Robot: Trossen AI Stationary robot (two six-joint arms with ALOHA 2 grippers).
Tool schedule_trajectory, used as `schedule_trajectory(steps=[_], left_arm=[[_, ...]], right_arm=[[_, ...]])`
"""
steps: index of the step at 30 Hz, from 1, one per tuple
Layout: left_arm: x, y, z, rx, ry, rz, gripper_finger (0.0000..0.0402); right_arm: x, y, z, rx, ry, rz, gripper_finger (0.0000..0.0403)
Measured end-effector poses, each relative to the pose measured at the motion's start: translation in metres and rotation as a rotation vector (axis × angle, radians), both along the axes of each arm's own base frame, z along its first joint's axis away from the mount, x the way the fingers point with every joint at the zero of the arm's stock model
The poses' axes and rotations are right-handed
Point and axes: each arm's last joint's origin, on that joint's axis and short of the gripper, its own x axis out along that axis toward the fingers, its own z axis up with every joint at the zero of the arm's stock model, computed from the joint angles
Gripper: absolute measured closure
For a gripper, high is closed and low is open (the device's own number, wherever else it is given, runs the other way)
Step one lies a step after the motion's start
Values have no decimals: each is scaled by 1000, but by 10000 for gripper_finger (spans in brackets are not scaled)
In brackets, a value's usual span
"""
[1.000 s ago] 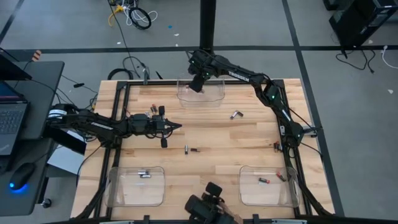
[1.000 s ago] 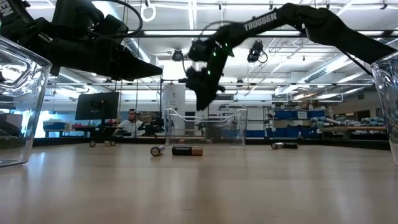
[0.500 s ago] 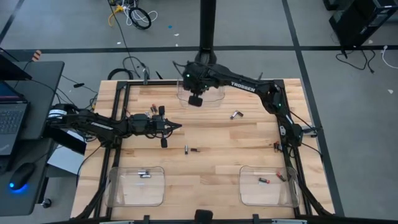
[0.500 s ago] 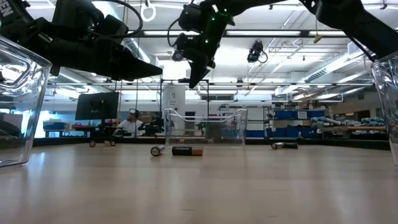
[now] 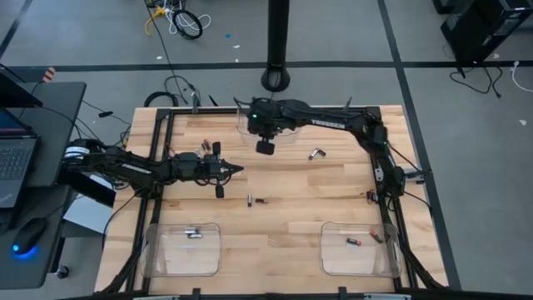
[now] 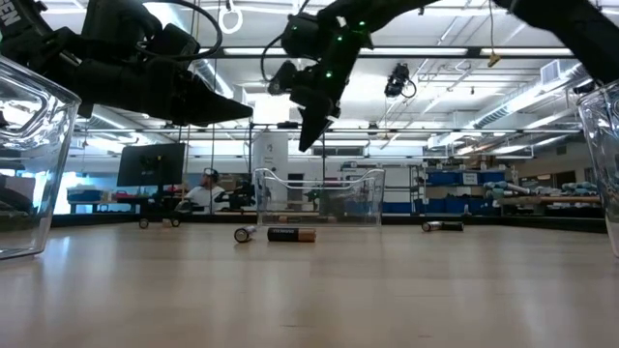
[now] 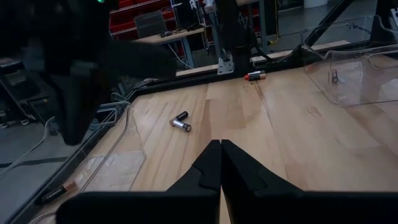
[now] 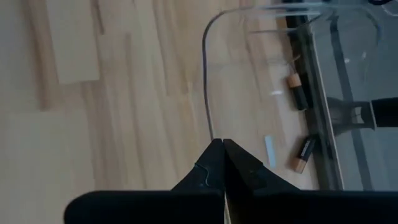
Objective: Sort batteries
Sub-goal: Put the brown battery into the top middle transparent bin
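Note:
Batteries lie loose on the wooden table: two (image 5: 315, 153) right of centre, two (image 5: 256, 200) in the middle, two (image 5: 369, 196) by the right rail. My right gripper (image 5: 265, 148) hangs shut and empty above the near rim of the far clear bin (image 5: 287, 133), its fingers slanting down. The right wrist view shows two batteries (image 8: 299, 91) lying in that bin. My left gripper (image 5: 240, 170) waits shut and level over the table's left half, holding nothing.
A near-left clear bin (image 5: 158, 254) holds batteries (image 5: 193, 233), and a near-right clear bin (image 5: 391, 254) holds two (image 5: 352, 242). A black frame (image 5: 158, 150) runs round the table. Bare wood lies between the two near bins.
My right gripper has swung from over the far bin toward the table's near edge, past the bin's near rim, and rolled somewhat. Its fingers have come together. The left arm and the loose batteries have kept still.

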Motion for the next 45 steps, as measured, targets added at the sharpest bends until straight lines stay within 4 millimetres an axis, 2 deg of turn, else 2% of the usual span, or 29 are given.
schedule_trajectory(steps=[5,11,18,24,28,34,39,45], left_arm=[[0,0,0,0,-1,-2,388],[0,0,0,-4,-1,-6,388],[0,0,0,-6,-2,-6,388],[0,0,0,-7,-3,-6,388],[0,0,0,-7,-3,-6,388],[0,0,0,-7,-3,-6,388],[0,0,0,-6,2,-7,388],[0,0,-1,-2,6,-7,388]], right_arm=[[-30,20,-5,4,-88,-29,398],[-90,65,-20,52,-135,-105,398],[-173,115,-32,110,-46,-263,398],[-225,135,-30,158,155,-418,396],[-241,143,-30,219,309,-463,396],[-248,152,-39,334,564,-406,395],[-246,155,-60,402,736,-344,396],[-247,155,-90,388,910,-317,396]])
